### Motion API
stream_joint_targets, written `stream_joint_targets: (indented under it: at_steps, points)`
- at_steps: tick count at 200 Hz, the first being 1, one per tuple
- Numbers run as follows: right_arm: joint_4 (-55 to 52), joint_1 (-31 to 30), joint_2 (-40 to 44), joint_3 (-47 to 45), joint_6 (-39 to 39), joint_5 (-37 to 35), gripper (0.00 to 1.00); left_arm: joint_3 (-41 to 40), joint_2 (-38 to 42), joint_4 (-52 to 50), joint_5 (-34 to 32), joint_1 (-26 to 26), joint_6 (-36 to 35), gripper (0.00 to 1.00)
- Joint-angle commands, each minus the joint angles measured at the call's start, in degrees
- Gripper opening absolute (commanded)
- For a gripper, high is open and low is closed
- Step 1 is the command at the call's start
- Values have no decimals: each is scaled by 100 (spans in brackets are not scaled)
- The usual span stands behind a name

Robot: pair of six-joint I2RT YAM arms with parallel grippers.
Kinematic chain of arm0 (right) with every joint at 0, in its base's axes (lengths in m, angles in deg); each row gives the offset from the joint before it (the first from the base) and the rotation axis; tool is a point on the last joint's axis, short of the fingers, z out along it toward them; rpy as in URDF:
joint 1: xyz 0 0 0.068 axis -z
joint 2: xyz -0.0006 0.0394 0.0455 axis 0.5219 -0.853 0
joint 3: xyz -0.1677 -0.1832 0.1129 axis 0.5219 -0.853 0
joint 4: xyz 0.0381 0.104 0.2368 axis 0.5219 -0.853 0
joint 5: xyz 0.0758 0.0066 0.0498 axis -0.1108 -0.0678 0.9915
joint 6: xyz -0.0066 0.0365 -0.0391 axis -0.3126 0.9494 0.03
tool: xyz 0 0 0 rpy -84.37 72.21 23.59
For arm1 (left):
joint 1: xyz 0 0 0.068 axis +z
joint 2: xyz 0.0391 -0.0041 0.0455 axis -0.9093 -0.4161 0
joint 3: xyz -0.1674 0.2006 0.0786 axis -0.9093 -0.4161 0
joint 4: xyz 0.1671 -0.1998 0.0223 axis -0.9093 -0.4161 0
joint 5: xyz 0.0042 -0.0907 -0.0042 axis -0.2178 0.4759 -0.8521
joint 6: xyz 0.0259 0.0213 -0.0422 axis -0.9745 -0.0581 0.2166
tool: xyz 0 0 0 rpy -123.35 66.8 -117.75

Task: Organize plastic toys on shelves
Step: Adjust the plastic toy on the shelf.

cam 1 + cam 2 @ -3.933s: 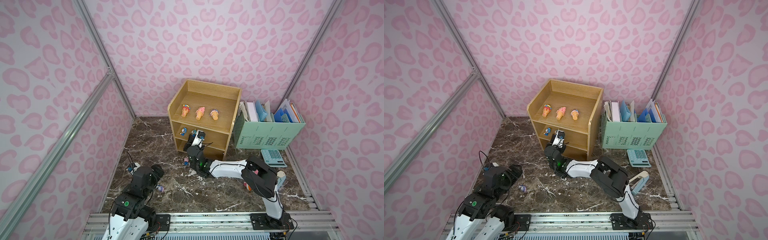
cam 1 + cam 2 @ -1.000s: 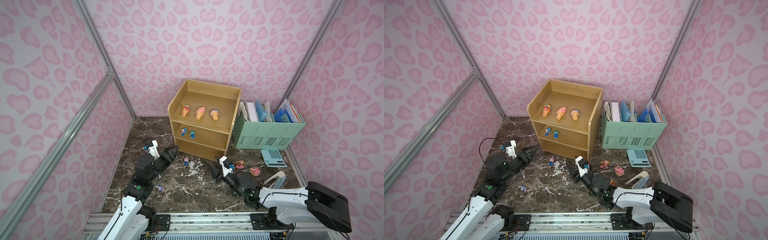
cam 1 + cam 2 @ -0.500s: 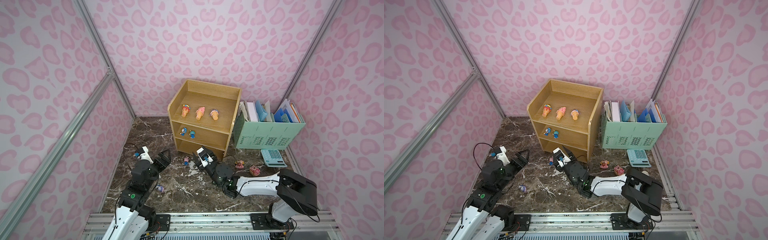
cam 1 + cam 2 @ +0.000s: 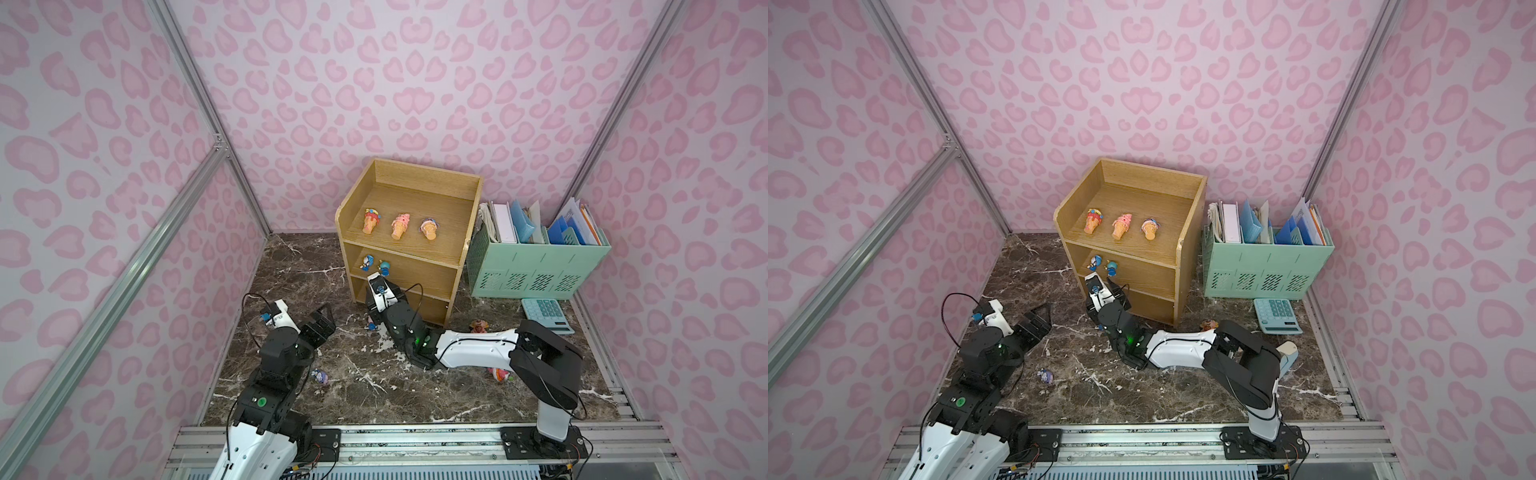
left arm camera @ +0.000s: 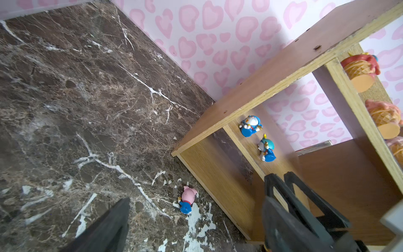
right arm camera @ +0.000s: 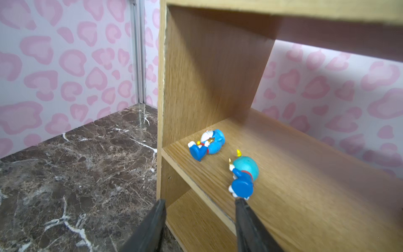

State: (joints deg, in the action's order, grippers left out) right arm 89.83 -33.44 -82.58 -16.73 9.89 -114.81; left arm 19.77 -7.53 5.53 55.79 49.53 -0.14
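Observation:
The shelves [image 4: 415,199] stand at the back. Three cone-shaped plastic toys [image 4: 400,226] lie on the top tier. Two blue ones [image 4: 366,262] [image 6: 207,145] lie on the middle tier. My right gripper [image 6: 200,200] [image 4: 384,282] is open and empty at the shelves' front left corner, and its fingertips are still short of the nearer blue toy [image 6: 243,179]. My left gripper [image 5: 196,198] [image 4: 320,328] hangs wide open over the floor. A pink and blue toy [image 5: 188,197] lies ahead of it by the shelves' foot. More toys lie on the floor [image 4: 320,377] [image 4: 478,326] [image 4: 500,374].
A mint file organizer [image 4: 536,266] with papers stands right of the shelves, with a mint calculator [image 4: 546,313] in front of it. A white object [image 4: 1287,353] lies behind my right arm's elbow. Pink patterned walls close in the marble floor [image 4: 291,270] on three sides.
My right arm has swung from the shelves' front out over the floor and back. My left gripper has risen a little and is wide open.

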Motion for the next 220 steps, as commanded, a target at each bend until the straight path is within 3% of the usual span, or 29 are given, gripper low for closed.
stream_joint_targets:
  at_steps: [1,168,220]
  points:
    - [-587,99,-19,152,344,-476,52,15,119,-185,-269,-55,-241,96]
    - [-805,438,-469,878,-201,-456,46,20,282,-165,-360,-126,-334,96]
    - [-992,536,-643,1153,-120,-501,40,35,303,-199,-356,-126,-345,96]
